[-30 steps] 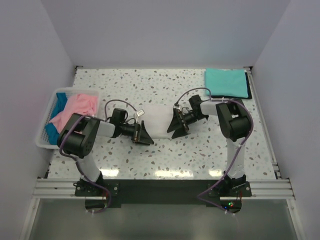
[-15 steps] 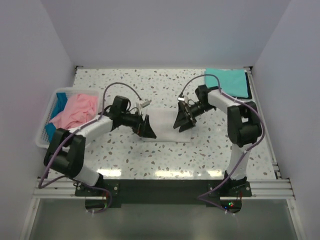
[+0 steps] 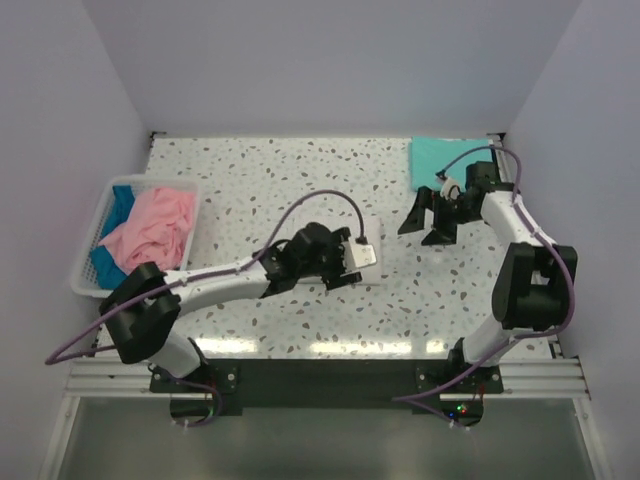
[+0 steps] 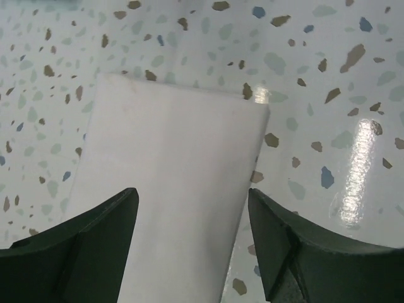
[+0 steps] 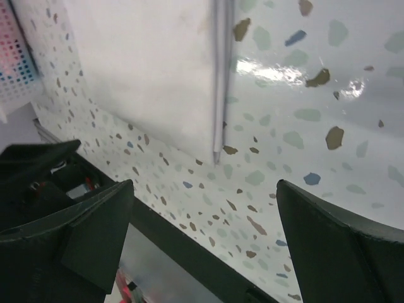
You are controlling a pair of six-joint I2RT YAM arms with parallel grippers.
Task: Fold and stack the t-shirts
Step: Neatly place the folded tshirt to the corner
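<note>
A white t-shirt (image 4: 170,158) lies folded into a narrow rectangle on the speckled table. My left gripper (image 4: 192,196) is open above it, one finger on each side; from above the left gripper (image 3: 352,268) hides most of the shirt (image 3: 372,230). My right gripper (image 3: 422,228) is open and empty, apart from the shirt on its left. In the right wrist view the gripper (image 5: 205,186) hangs over bare table with the shirt's folded edge (image 5: 145,69) beyond it. A folded teal t-shirt (image 3: 450,165) lies at the back right. Pink (image 3: 150,225) and blue (image 3: 122,200) t-shirts lie in the basket.
The white lattice basket (image 3: 88,285) stands at the table's left edge. Walls close in the left, back and right. The black front rail (image 5: 189,243) runs along the near table edge.
The left arm swung right across the white shirt, which now shows narrower. The right gripper drew back to the right, away from the shirt, toward the teal one.
</note>
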